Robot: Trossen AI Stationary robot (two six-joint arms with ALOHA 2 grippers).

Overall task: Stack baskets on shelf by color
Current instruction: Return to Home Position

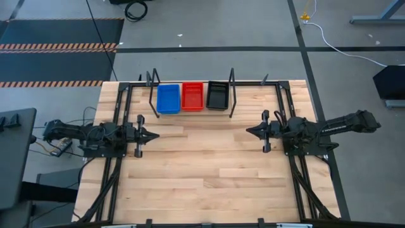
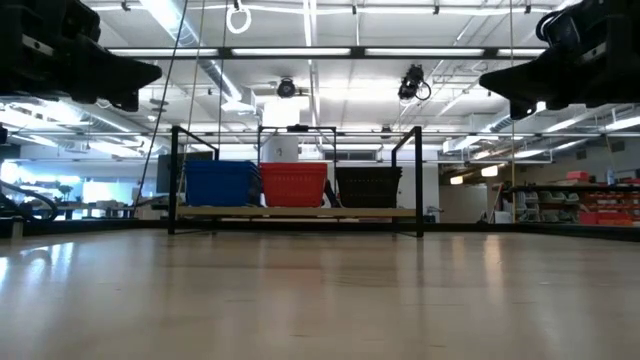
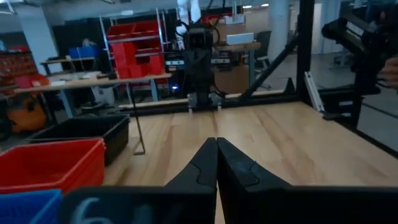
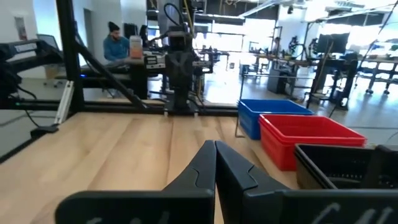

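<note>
Wooden slatted table (image 1: 209,171), one, carrying everything below. Shelf (image 2: 300,211), one: a light board between two black wire uprights, standing at the far edge of the table, midway along it. Left arm, one, lying low over the left side of the table and pointing inward; left gripper (image 1: 154,135) with its fingers pressed together tip to tip, nothing between them, well apart from the shelf. Right arm, one, mirroring it on the right side; right gripper (image 1: 249,131) likewise closed tight and empty, facing the left one across bare wood. Blue baskets (image 1: 168,99), on the shelf's left end, just inside the left upright. Red baskets (image 1: 193,96), in the middle of the shelf, touching the blue. Black baskets (image 1: 217,95), on the shelf's right end, beside the red and just inside the right upright. The number in each pile cannot be told.
</note>
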